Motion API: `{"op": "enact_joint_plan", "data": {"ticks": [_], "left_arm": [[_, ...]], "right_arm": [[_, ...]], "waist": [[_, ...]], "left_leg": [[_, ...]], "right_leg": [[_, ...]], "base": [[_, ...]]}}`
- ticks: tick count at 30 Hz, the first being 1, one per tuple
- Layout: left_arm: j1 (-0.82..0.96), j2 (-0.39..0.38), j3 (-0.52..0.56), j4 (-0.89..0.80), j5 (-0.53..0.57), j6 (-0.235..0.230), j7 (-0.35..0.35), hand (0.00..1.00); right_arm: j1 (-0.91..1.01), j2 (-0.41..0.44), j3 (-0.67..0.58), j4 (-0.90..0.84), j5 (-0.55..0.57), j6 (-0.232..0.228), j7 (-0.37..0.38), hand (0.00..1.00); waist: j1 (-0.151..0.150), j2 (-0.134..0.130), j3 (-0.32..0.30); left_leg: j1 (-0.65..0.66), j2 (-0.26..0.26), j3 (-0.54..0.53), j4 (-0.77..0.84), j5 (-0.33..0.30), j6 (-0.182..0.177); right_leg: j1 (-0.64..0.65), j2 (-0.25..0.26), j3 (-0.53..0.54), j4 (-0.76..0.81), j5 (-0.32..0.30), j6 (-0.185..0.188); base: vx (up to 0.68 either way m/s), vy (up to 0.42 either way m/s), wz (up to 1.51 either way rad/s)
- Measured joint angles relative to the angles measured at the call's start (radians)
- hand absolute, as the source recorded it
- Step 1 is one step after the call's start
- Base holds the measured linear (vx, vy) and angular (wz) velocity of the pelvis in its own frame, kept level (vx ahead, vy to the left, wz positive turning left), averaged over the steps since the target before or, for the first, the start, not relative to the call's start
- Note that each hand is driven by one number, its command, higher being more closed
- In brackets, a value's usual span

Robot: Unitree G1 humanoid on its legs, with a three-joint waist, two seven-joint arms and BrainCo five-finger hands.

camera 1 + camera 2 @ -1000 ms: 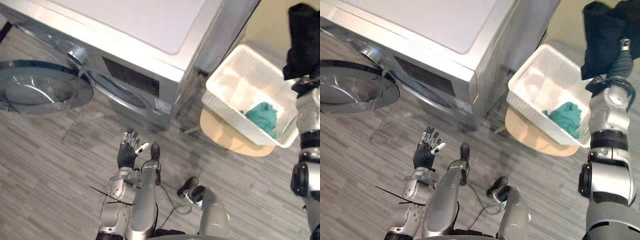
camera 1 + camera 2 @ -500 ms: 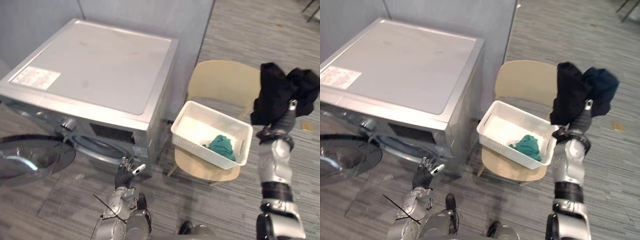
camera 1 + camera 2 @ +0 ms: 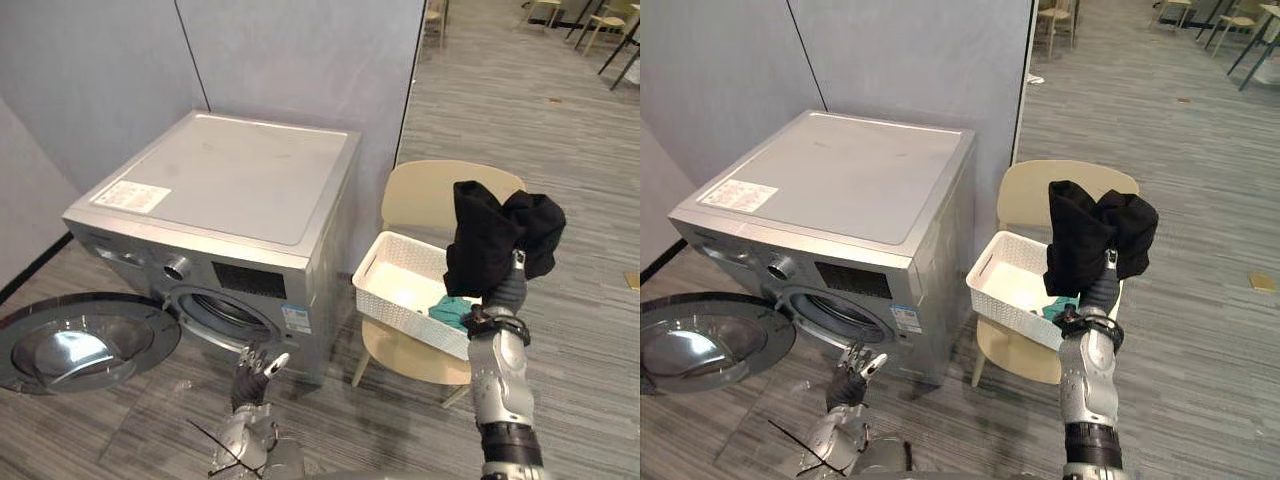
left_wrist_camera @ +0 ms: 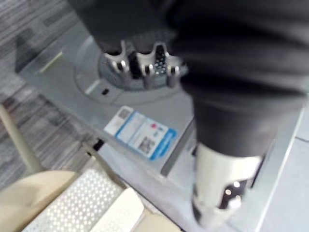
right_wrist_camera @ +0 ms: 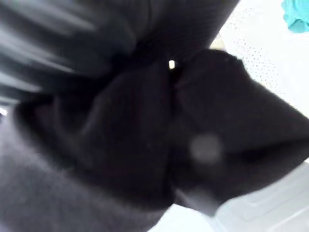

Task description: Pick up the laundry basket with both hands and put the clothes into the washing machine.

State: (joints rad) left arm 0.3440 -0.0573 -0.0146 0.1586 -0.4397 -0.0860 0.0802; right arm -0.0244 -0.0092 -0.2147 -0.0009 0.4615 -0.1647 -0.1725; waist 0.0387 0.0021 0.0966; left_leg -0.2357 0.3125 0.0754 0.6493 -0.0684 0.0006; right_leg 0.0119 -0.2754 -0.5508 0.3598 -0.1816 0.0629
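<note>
Black garment (image 3: 497,237) atop upraised right hand (image 3: 512,285), long axis vertical, above basket (image 3: 395,300)

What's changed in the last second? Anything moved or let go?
Mainly the camera tilted up; nothing let go. The black garment stays on the raised right robot hand by the white laundry basket, teal cloth inside; left robot hand stays open before the washing machine.

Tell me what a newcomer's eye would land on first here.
The black garment draped over the raised right hand, above the white laundry basket on a beige chair. Then the silver washing machine left of it, its round door swung wide open, with the left hand open low in front.
</note>
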Motion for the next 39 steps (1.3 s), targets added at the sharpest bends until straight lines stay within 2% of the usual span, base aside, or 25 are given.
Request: {"op": "enact_joint_plan", "data": {"ticks": [1,2,3,4,5,6,7,9,10,11,12,13,14,16,17,19,20,21,23,26,29,32,35,37,39], "left_arm": [[-0.002,-0.001,-0.004,0.000,0.000,0.001,0.005,0.00],[-0.010,-0.001,-0.011,0.000,0.001,0.001,0.008,0.00],[-0.011,0.000,-0.017,0.000,0.002,0.001,0.008,0.00],[-0.017,0.000,-0.022,0.003,0.003,0.001,0.008,0.00],[-0.041,0.004,-0.028,0.019,0.014,0.000,0.008,0.00],[-0.048,0.005,-0.032,0.023,0.015,0.000,0.008,0.00],[-0.064,0.031,-0.036,0.046,0.021,0.000,0.009,0.00],[-0.048,0.062,-0.058,0.048,0.021,0.000,0.006,0.00],[-0.048,0.065,-0.062,0.049,0.022,0.001,0.005,0.00],[-0.048,0.063,-0.063,0.049,0.029,0.000,-0.004,0.00],[-0.047,0.064,-0.061,0.050,0.044,0.000,-0.008,0.00],[-0.046,0.068,-0.060,0.054,0.062,0.000,-0.012,0.00],[-0.043,0.070,-0.061,0.056,0.074,0.000,-0.012,0.00],[-0.032,0.070,-0.062,0.056,0.097,0.000,-0.014,0.00],[-0.028,0.070,-0.064,0.055,0.100,0.000,-0.015,0.00],[-0.002,0.069,-0.074,0.039,0.111,0.001,-0.024,0.00],[0.005,0.067,-0.079,0.038,0.112,0.002,-0.030,0.00],[0.012,0.063,-0.100,0.039,0.118,0.007,-0.037,0.00],[0.010,0.035,-0.113,0.034,0.120,0.014,-0.045,0.00],[0.008,0.004,-0.112,0.034,0.120,0.013,-0.051,0.00],[0.013,-0.001,-0.104,0.033,0.120,0.012,-0.050,0.00],[0.028,0.000,-0.089,0.019,0.119,0.012,-0.052,0.00],[0.077,-0.012,-0.064,-0.014,0.117,0.008,-0.055,0.00],[0.096,-0.016,-0.059,-0.013,0.116,0.009,-0.055,0.00],[0.094,-0.014,-0.044,-0.013,0.113,0.008,-0.055,0.00]], "right_arm": [[0.014,-0.001,-0.003,-0.014,0.000,-0.007,0.000,1.00],[0.023,-0.019,-0.006,-0.018,0.001,-0.017,0.000,1.00],[0.028,-0.024,-0.006,-0.017,0.002,-0.016,0.000,1.00],[0.036,-0.022,-0.007,-0.013,0.003,-0.015,0.000,1.00],[0.056,0.007,-0.013,-0.010,0.001,-0.010,0.000,1.00],[0.058,0.019,-0.013,-0.006,0.000,-0.009,0.000,1.00],[0.070,0.064,0.001,0.011,0.001,0.003,0.000,1.00],[0.108,0.079,0.058,0.013,0.001,0.014,0.003,1.00],[0.119,0.079,0.066,0.013,-0.001,0.016,0.003,1.00],[0.145,0.078,0.069,0.013,-0.002,0.021,0.003,1.00],[0.150,0.077,0.070,0.013,-0.001,0.024,0.003,1.00],[0.164,0.076,0.069,0.013,-0.001,0.026,0.002,1.00],[0.188,0.075,0.071,0.013,-0.001,0.027,0.003,1.00],[0.236,0.073,0.080,-0.001,0.000,0.030,0.011,1.00],[0.255,0.073,0.083,-0.020,0.000,0.034,0.018,1.00],[0.315,0.074,0.123,-0.085,0.010,0.034,0.067,1.00],[0.322,0.075,0.137,-0.093,0.019,0.034,0.081,1.00],[0.335,0.075,0.160,-0.102,0.027,0.033,0.097,1.00],[0.344,0.074,0.188,-0.085,0.044,0.037,0.112,1.00],[0.342,0.073,0.223,-0.036,0.049,0.048,0.119,1.00],[0.339,0.071,0.246,-0.006,0.037,0.073,0.120,1.00],[0.332,0.063,0.264,0.031,0.029,0.089,0.123,1.00],[0.324,0.035,0.292,0.041,0.016,0.098,0.130,1.00],[0.302,0.024,0.297,0.087,-0.010,0.099,0.131,1.00],[0.256,0.022,0.292,0.167,-0.035,0.104,0.127,1.00]], "waist": [[-0.016,0.007,-0.004],[-0.035,0.026,-0.015],[-0.035,0.034,-0.019],[-0.035,0.039,-0.020],[-0.035,0.037,-0.022],[-0.030,0.023,-0.015],[-0.012,-0.010,0.000],[-0.007,-0.014,-0.007],[-0.004,-0.016,-0.008],[0.009,-0.008,-0.005],[0.008,0.002,0.002],[0.003,0.019,0.012],[0.000,0.025,0.019],[-0.003,0.015,0.018],[-0.005,0.004,0.015],[-0.015,-0.026,0.011],[-0.023,-0.031,0.009],[-0.026,-0.037,0.006],[-0.023,-0.033,0.001],[-0.020,-0.033,-0.002],[-0.012,-0.026,-0.007],[0.005,-0.025,-0.004],[0.018,0.009,0.039],[0.030,0.018,0.040],[0.029,0.017,0.043]], "left_leg": [[0.009,0.021,-0.033,-0.009,0.005,-0.014],[0.025,0.038,-0.116,-0.069,0.019,-0.119],[0.039,0.039,-0.136,-0.105,-0.002,-0.179],[0.058,0.027,-0.122,-0.161,-0.086,-0.249],[0.066,-0.004,-0.086,-0.188,-0.195,-0.243],[0.061,-0.018,-0.084,-0.181,-0.199,-0.237],[0.047,-0.071,-0.072,-0.117,-0.213,-0.214],[0.007,-0.136,-0.072,-0.052,-0.266,-0.140],[-0.005,-0.161,-0.071,-0.046,-0.274,-0.126],[-0.007,-0.206,-0.053,-0.062,-0.282,-0.086],[0.003,-0.210,-0.043,-0.073,-0.276,-0.071],[0.023,-0.213,-0.034,-0.100,-0.260,-0.044],[0.047,-0.214,-0.032,-0.133,-0.236,-0.003],[0.085,-0.225,-0.020,-0.201,-0.205,0.017],[0.097,-0.229,-0.016,-0.225,-0.195,0.018],[0.128,-0.232,0.001,-0.286,-0.170,0.005],[0.130,-0.232,0.005,-0.290,-0.164,-0.005],[0.130,-0.236,0.012,-0.290,-0.162,-0.010],[0.133,-0.233,0.011,-0.330,-0.127,-0.038],[0.186,-0.245,0.013,-0.451,-0.055,-0.043],[0.201,-0.240,0.024,-0.478,-0.039,-0.048],[0.150,-0.234,0.043,-0.323,-0.046,-0.038],[0.032,-0.174,0.072,0.026,-0.038,-0.038],[0.021,-0.174,0.070,0.062,-0.014,-0.052],[-0.003,-0.162,0.070,0.054,-0.044,-0.029]], "right_leg": [[-0.031,-0.031,0.002,0.038,-0.002,0.015],[-0.096,-0.075,0.011,0.101,-0.006,0.047],[-0.121,-0.091,0.019,0.122,-0.004,0.062],[-0.143,-0.117,0.028,0.138,0.007,0.083],[-0.137,-0.155,0.025,0.123,0.049,0.134],[-0.134,-0.167,0.029,0.119,0.058,0.141],[-0.104,-0.204,0.037,0.068,0.117,0.146],[-0.056,-0.239,0.043,-0.024,0.243,0.131],[-0.058,-0.258,0.049,-0.037,0.284,0.114],[-0.084,-0.289,0.089,-0.053,0.401,-0.001],[-0.104,-0.289,0.119,-0.032,0.417,-0.058],[-0.145,-0.256,0.180,0.070,0.361,-0.093],[-0.168,-0.194,0.210,0.182,0.261,-0.053],[-0.189,-0.102,0.200,0.321,0.100,-0.026],[-0.189,-0.070,0.191,0.345,0.058,-0.016],[-0.168,0.076,0.166,0.287,-0.064,0.011],[-0.154,0.106,0.164,0.236,-0.083,0.009],[-0.107,0.141,0.166,0.115,-0.103,-0.031],[-0.064,0.171,0.167,0.018,-0.074,-0.075],[-0.043,0.171,0.154,-0.023,-0.065,-0.078],[-0.021,0.183,0.155,-0.048,-0.062,-0.082],[0.012,0.184,0.156,-0.069,-0.059,-0.087],[0.098,0.206,0.162,-0.093,-0.061,-0.095],[0.105,0.197,0.179,-0.104,-0.065,-0.097],[0.081,0.190,0.184,-0.107,-0.066,-0.100]], "base": [[-0.07,0.462,0.40],[-0.07,0.441,0.28],[-0.10,0.600,0.26],[-0.13,0.702,0.52],[-0.11,0.599,0.57],[-0.13,0.577,0.54],[-0.13,0.431,0.27],[-0.17,0.595,0.41],[-0.17,0.498,0.36],[-0.14,0.362,0.15],[-0.09,0.375,0.04],[-0.04,0.358,-0.06],[-0.01,0.280,-0.06],[0.00,0.180,-0.07],[0.05,0.109,-0.12],[0.08,-0.016,-0.16],[0.09,-0.077,-0.18],[0.07,-0.087,-0.16],[0.06,-0.075,-0.07],[0.09,-0.087,0.13],[0.07,-0.068,0.17],[0.05,-0.043,0.20],[0.00,0.004,0.01],[-0.04,0.056,-0.19],[-0.06,0.085,-0.11]]}}
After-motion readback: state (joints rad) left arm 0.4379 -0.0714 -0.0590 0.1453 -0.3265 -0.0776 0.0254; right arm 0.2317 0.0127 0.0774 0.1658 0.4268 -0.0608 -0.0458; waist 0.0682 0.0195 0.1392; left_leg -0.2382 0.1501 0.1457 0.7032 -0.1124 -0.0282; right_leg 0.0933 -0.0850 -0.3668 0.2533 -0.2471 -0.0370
